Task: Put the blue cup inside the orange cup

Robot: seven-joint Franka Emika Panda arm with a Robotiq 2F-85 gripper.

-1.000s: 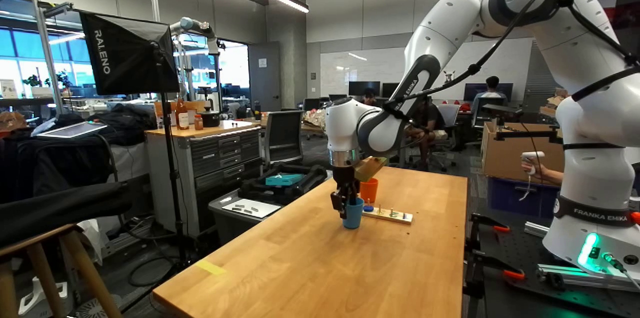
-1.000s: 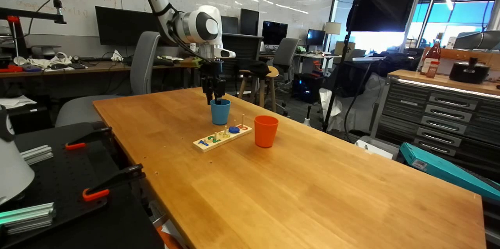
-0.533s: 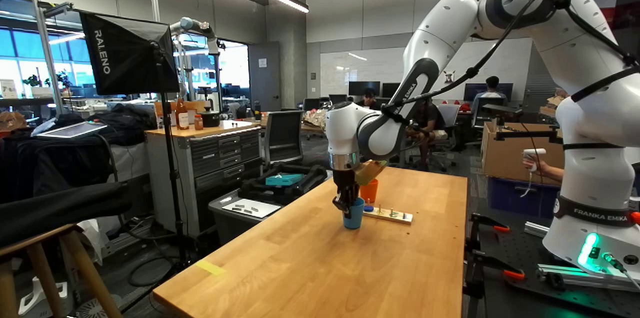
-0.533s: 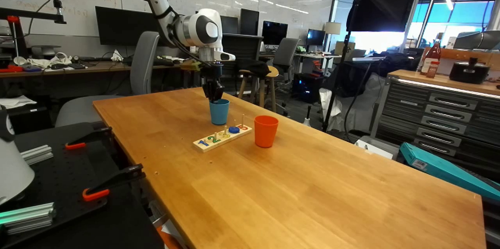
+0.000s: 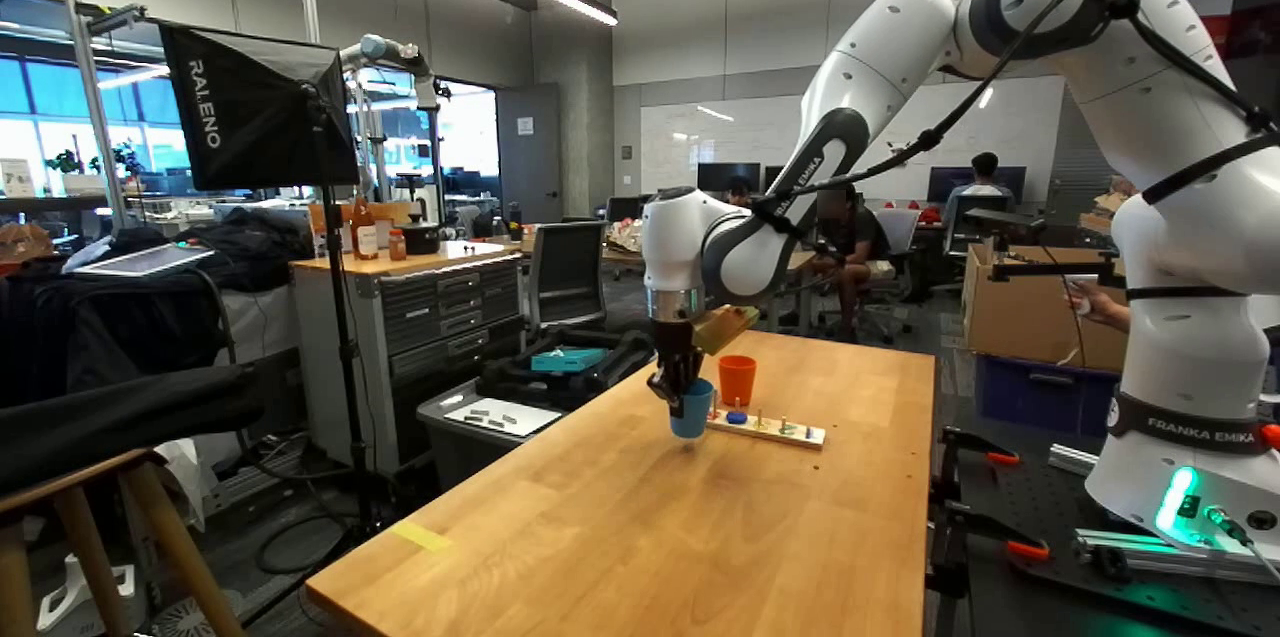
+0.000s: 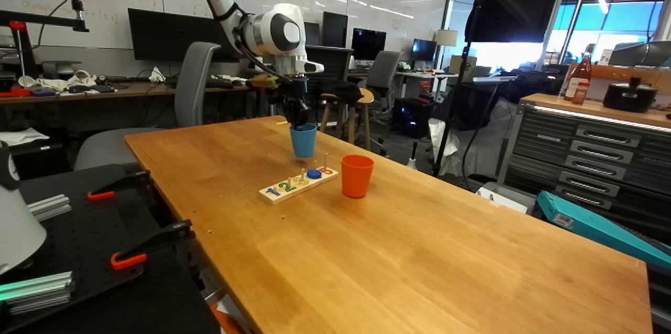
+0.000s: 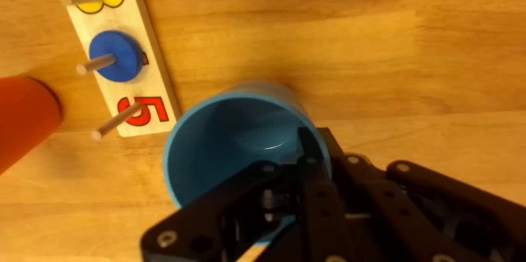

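Arm [image 5: 885, 42] wht/dk-gry | cable [image 5: 928, 138] blk | base [image 5: 1185, 455] mkd "FRANKA EMIKA", grn light [image 5: 1175, 500] | fingers [image 7: 341, 163] blk, slvr screws [image 7: 167, 238]

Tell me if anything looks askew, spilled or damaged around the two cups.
Nothing stands out. The blue cup, pinched at its wall by the gripper, hangs clear of the table; the orange cup stands upright, and the pegboard lies flat. No spill or damage shows.

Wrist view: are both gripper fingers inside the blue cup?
No: in the wrist view the gripper straddles the wall of the blue cup, one finger inside and the other outside.
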